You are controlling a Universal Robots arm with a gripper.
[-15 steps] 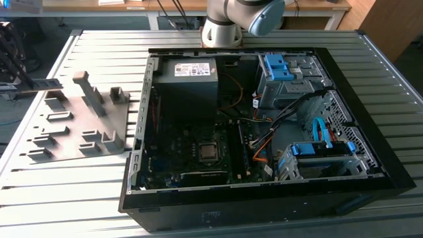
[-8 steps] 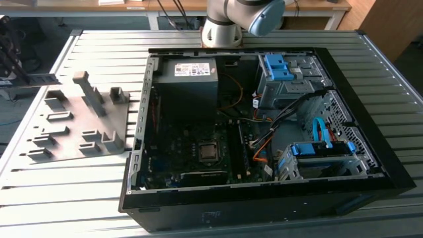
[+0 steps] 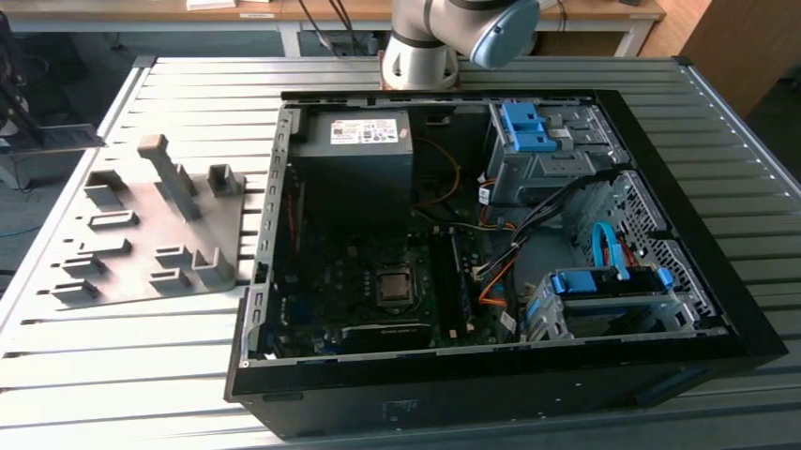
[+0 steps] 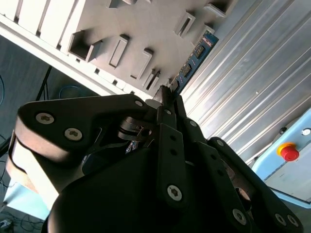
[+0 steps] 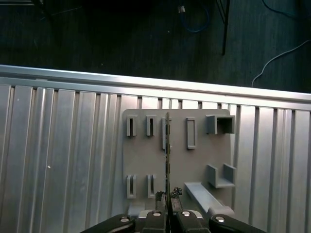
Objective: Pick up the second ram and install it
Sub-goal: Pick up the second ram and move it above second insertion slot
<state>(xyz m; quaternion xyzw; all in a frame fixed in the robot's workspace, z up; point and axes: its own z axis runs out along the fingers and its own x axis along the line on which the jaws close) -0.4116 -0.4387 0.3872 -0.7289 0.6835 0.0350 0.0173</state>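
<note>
Closest to us, in the second wrist view, is the big black body of the gripper [image 4: 166,96]. Its two fingers [image 4: 170,141] are pressed together on the second ram [image 4: 197,56], with no gap on either side of it. They pinch the ram at one short end. The rest of the stick pokes straight out past the fingertips. We see its blue-green side here, with small dark chips in a row.

In the first wrist view the gripper [image 5: 167,198] sits at the bottom edge and the ram [image 5: 167,145] looks like one thin dark line, because its narrow edge faces us. The line runs out from the fingertips and crosses the grey fixture [image 5: 199,158]. The fixture lies flat on the ribbed metal table [image 5: 58,160], and the ram hangs in the air over it, apart from it. The gripper points down at the table.

In the exterior view the arm [image 3: 438,33] stands on its base at the top of the picture and goes up past the edge. The fixture lies at the exterior view's left, just beside the open computer case [image 3: 501,380]. Inside the case we see the green board [image 3: 363,281], the grey power-supply box [image 3: 356,164] and blue drive holders [image 3: 526,127].

A red button [image 4: 290,153] shows past the table in the second wrist view.
</note>
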